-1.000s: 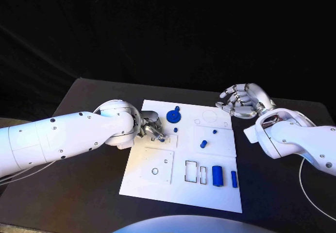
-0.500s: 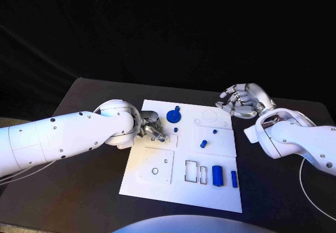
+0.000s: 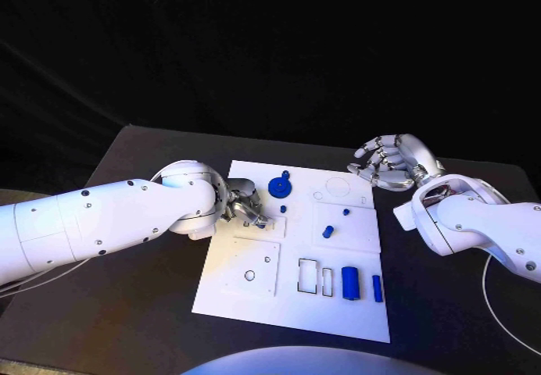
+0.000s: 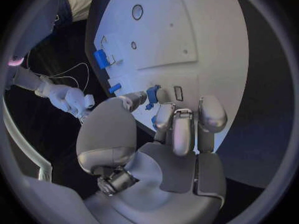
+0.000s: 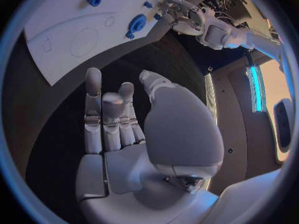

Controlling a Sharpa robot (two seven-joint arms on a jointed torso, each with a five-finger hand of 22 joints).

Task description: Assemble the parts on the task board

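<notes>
Head view: task board lay mid-surface, its long axis running away from the robot. Left hand sat over the board's left edge, fingers bunched down at a small blue part beside a square recess; contact looked likely, but whether it was truly pinched could not be settled here. Blue disc part lay just beyond the left hand, toward the far edge. Small blue peg stood mid-board, roughly between the two hands. Blue cylinder and slim blue bar lay side by side in the near right region, long axes pointing away from the robot, nearer the right arm. Right hand hovered off the board's far right corner, fingers curled loosely, holding nothing. Left wrist view: left hand had thumb and fingertips drawn together around the small blue part, apparently gripping it just above the board. Right wrist view: right hand was loosely curled and empty over the dark surface, board well ahead of the fingers. Judgement: the part lay directly under the left fingertips with the recess just beside it, so the coming placement belonged to the left hand.
</notes>
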